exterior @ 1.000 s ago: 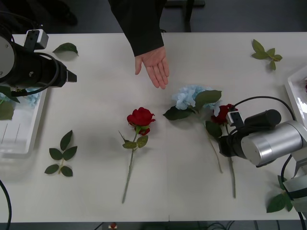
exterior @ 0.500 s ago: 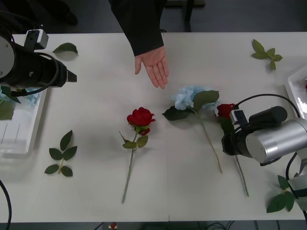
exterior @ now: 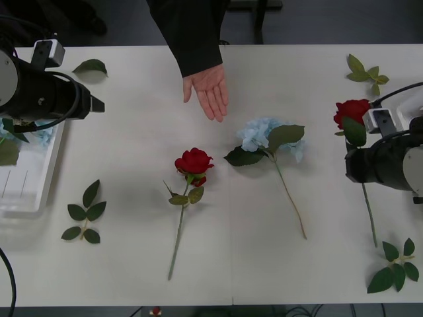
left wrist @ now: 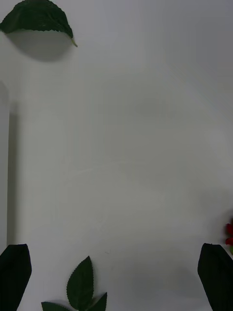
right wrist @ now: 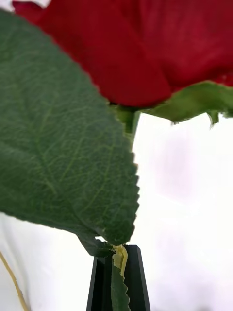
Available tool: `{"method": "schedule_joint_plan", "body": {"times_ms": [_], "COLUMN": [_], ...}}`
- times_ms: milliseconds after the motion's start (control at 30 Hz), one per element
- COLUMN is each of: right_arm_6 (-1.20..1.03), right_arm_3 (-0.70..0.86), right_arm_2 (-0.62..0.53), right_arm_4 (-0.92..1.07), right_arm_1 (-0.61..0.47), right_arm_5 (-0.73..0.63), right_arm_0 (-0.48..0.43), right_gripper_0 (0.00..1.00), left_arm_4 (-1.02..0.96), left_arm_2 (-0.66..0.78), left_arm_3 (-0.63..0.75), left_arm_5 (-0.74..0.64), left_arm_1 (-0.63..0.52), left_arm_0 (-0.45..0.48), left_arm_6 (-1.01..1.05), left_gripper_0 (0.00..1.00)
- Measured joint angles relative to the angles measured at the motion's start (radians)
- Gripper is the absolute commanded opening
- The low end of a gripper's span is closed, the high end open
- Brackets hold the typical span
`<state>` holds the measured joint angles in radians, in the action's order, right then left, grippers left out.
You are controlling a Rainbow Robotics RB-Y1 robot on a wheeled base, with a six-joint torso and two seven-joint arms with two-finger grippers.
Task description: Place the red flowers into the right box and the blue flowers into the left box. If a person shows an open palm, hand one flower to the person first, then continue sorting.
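Front view: the right gripper (exterior: 357, 153) is closed on the stem of a red rose (exterior: 352, 111), just below the bloom, and the stem hangs down past it. The right box (exterior: 411, 105) is just beside this gripper, on its outer side. The open palm (exterior: 209, 92) is well apart, toward the table (exterior: 264, 264) centre. A second red rose (exterior: 193, 161) and a blue flower (exterior: 261, 133) lie between both arms. The left gripper (left wrist: 116, 272) is wide open beside the left box (exterior: 26, 191).

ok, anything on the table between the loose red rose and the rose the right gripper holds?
Front view: one blue flower, its stem angled toward the robot, lies between the loose rose and the held rose.
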<state>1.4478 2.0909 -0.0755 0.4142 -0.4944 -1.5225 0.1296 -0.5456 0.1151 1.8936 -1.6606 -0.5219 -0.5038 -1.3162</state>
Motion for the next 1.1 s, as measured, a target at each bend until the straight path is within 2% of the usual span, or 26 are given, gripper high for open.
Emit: {"method": "schedule_joint_plan", "body": {"times_ms": [133,233,300,533,667,867,1100], "right_arm_6": [0.170,0.287,0.327,0.431,0.494,0.535,0.536], "right_arm_3": [0.057,0.090,0.100,0.097,0.051,-0.030,-0.037], "right_arm_2": [-0.120,-0.205,-0.219,-0.069,0.014,0.077,0.084], "right_arm_4": [0.106,0.164,0.184,0.196,0.196,0.201,0.215], "right_arm_1": [0.040,0.094,0.109,0.108,0.108,0.108,0.108], "right_arm_5": [0.035,0.168,0.278,0.710,0.911,1.065,1.083], "right_arm_0": [0.000,0.000,0.000,0.003,0.043,0.127,0.146], "right_gripper_0": [0.00,0.00,0.00,0.00,0.00,0.00,0.00], "left_arm_4": [0.000,0.000,0.000,0.000,0.000,0.000,0.000], "left_arm_2": [0.007,0.007,0.007,0.007,0.007,0.007,0.007], "left_arm_3": [0.000,0.000,0.000,0.000,0.000,0.000,0.000], "left_arm_5": [0.000,0.000,0.000,0.000,0.000,0.000,0.000], "left_arm_1": [0.000,0.000,0.000,0.000,0.000,0.000,0.000], "left_arm_0": [0.000,0.000,0.000,0.000,0.000,0.000,0.000], "left_arm_6": [0.000,0.000,0.000,0.000,0.000,0.000,0.000], "left_gripper_0": [1.00,1.00,1.00,1.00,1.00,1.00,1.00]}}
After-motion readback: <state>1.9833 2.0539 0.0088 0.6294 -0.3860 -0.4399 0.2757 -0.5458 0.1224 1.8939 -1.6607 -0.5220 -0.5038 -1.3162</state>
